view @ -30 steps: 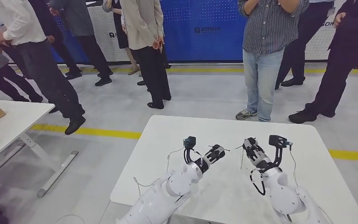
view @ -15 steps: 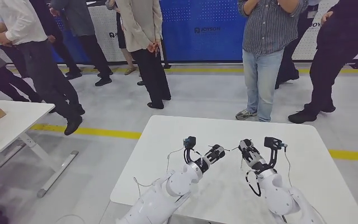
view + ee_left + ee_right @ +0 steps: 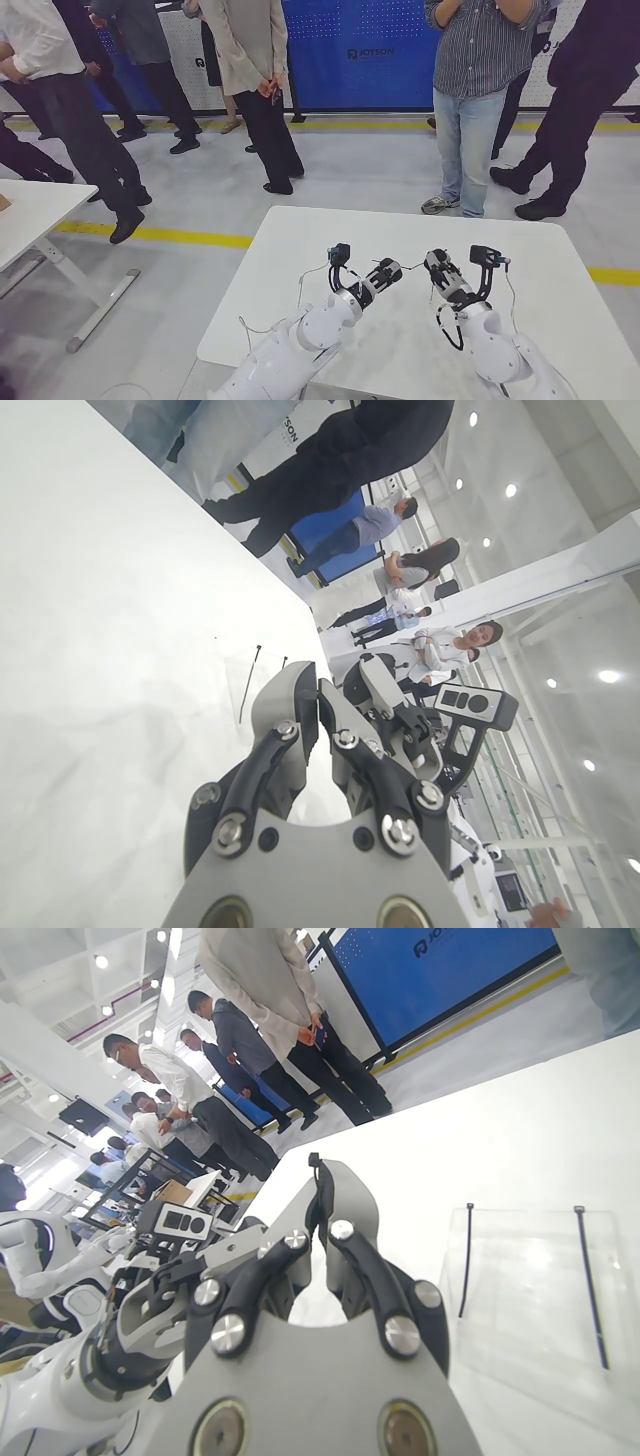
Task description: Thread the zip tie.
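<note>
My right gripper [image 3: 320,1188] is shut on a black zip tie [image 3: 314,1160], whose square head sticks out past the fingertips. In the top view the right gripper [image 3: 433,261] hangs over the middle of the white table [image 3: 300,260], close to my left gripper [image 3: 394,270], tip facing tip. In its own wrist view the left gripper [image 3: 316,695] is shut, pads pressed together, and I cannot make out anything between them. The right arm [image 3: 387,705] stands just beyond it.
Two spare black zip ties [image 3: 466,1258] [image 3: 590,1285] lie side by side on a clear sheet [image 3: 530,1318] on the table, one [image 3: 248,690] also showing past the left fingers. People stand on the floor beyond the far table edge.
My right gripper has moved left toward the left gripper, narrowing the gap between the tips. The left arm has stayed put.
</note>
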Robot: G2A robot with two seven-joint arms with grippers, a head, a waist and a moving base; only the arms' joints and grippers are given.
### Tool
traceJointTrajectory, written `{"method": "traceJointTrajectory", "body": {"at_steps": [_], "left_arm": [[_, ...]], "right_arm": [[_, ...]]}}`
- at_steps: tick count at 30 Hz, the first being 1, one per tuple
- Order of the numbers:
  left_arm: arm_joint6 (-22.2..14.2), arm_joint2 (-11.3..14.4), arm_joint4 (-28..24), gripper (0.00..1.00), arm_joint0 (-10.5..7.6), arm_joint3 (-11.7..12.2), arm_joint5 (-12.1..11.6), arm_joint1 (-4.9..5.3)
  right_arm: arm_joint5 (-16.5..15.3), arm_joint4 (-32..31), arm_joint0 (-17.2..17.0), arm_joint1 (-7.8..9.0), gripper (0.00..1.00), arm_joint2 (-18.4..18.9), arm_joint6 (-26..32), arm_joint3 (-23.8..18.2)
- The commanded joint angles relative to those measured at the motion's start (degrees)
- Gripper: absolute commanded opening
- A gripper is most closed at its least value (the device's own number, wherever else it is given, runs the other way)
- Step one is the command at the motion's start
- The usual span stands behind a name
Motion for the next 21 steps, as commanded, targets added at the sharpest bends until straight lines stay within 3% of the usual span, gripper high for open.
{"method": "traceJointTrajectory", "body": {"at_steps": [1,21], "left_arm": [[0.0,0.0,0.0,0.00,0.00,0.0,0.0,0.00],[0.0,0.0,0.0,0.00,0.00,0.0,0.0,0.00]], "right_arm": [[0.0,-0.1,0.0,-0.07,0.00,0.0,0.3,0.1],[0.0,-0.6,0.6,-1.00,0.00,0.0,2.3,0.8]]}}
